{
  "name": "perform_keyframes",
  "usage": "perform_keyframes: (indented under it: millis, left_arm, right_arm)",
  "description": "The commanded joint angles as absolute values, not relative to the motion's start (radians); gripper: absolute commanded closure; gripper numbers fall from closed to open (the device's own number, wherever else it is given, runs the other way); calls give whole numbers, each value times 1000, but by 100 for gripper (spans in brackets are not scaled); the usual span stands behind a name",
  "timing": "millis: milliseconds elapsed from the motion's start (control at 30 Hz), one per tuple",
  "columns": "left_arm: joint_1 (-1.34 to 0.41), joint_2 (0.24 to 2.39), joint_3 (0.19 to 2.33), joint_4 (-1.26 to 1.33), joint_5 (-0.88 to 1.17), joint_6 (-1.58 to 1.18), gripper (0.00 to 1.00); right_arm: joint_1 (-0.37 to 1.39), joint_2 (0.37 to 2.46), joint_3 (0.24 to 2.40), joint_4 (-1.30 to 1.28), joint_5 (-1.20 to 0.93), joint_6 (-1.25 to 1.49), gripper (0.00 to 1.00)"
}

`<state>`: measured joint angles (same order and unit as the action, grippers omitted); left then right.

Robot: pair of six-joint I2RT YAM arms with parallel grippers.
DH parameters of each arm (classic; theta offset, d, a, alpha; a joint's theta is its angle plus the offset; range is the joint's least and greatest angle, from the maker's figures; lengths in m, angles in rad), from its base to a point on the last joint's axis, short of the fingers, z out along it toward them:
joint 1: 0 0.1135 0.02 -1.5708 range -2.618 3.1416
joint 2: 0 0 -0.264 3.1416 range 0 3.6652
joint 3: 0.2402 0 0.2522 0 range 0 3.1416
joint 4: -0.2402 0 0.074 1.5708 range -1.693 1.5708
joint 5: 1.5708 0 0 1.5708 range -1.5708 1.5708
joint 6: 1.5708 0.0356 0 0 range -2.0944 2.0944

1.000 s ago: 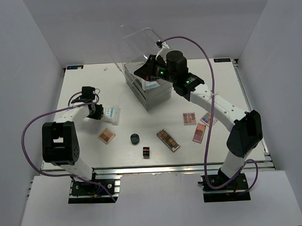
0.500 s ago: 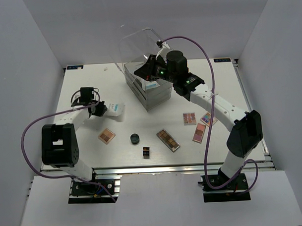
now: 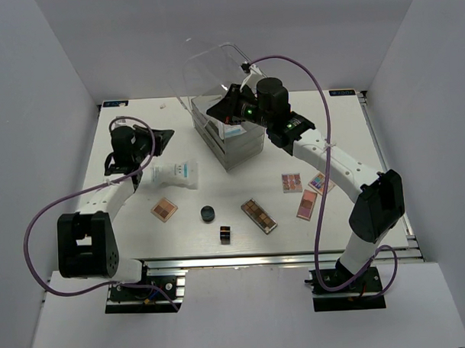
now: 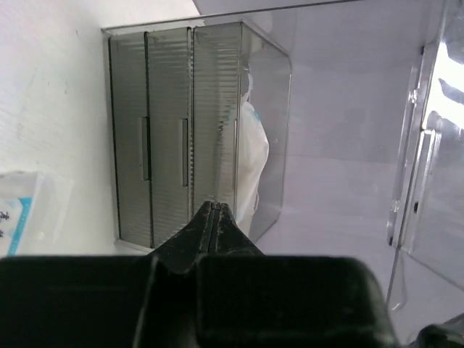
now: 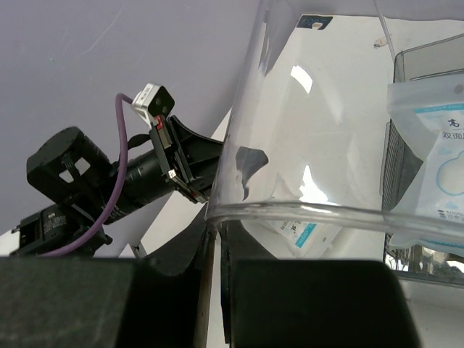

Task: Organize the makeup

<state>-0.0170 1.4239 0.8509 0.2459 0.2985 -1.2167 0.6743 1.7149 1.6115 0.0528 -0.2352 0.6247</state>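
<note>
left gripper (image 4: 213, 214): fingers together | right gripper (image 5: 216, 230): clamped on clear lid (image 5: 326, 214), top centre | white packet (image 3: 176, 174): flat, centre-left

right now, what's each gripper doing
left gripper: closed, holding nothing
right gripper: closed on the rim of the clear lid

The top view looks down from above and behind the arm bases, at the frame's lower edge, taking in the whole bench (image 3: 338, 140). The left wrist view sits close behind the left pincer (image 4: 212, 209), rolled sideways, facing the drawer box (image 4: 167, 130). The right wrist view looks past the right pincer (image 5: 217, 235) and a very near clear lid (image 5: 304, 210) towards the left arm (image 5: 109, 181). All three share the drawer box.
</note>
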Motion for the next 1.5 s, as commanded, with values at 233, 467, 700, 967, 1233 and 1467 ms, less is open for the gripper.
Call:
perform_keyframes:
  millis: [233, 467, 700, 967, 1233, 1467]
  left_arm:
    - [-14, 1479, 1030, -374, 178, -1118, 2]
    - [-31, 1597, 1060, -429, 155, -1164, 2]
    - [-52, 1730, 1181, -558, 118, -1160, 2]
    - [-55, 1830, 1219, -586, 100, -1186, 3]
    - [-60, 1893, 1238, -644, 97, -1161, 28]
    - [-60, 1827, 1230, -581, 126, -1167, 87]
  right_arm:
    - [657, 1644, 1618, 155, -210, 615, 100]
    - [657, 1655, 1637, 147, -212, 615, 100]
    - [657, 1647, 1632, 146, -199, 607, 100]
    - [655, 1643, 1629, 146, -199, 606, 100]
    - [650, 1641, 1629, 150, -198, 612, 100]
    - [649, 1638, 1629, 150, -201, 611, 100]
